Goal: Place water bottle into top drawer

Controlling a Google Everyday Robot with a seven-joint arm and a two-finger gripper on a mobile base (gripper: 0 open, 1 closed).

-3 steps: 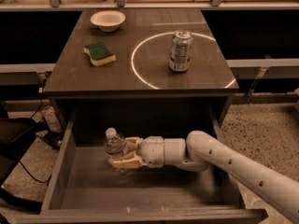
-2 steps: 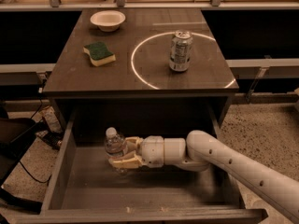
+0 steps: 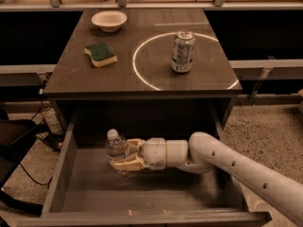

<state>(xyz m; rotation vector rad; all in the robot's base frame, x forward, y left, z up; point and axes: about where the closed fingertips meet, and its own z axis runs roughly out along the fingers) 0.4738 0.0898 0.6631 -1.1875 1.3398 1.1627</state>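
The robot's white tubular arm (image 3: 236,169) reaches in from the right into the wide, deep grey top drawer (image 3: 60,171), which stands pulled out below the tabletop (image 3: 142,74). At its end the cream-coloured two-finger gripper (image 3: 121,154) sits in the left half of the drawer, near the back, with its jaws clamped on the small clear plastic water bottle with a white cap (image 3: 116,145). The bottle stands upright inside the drawer, cap upward, one finger on either side of its ribbed body; whether its base touches the drawer bottom cannot be told. On the dark grey tabletop above, a silver-green drinks can (image 3: 182,51) stands upright inside a thin white circle (image 3: 134,60) marked on the surface. To the left of the circle lies a yellow sponge with a green top (image 3: 100,54), and behind it, near the far left corner, sits a small white bowl (image 3: 109,20).
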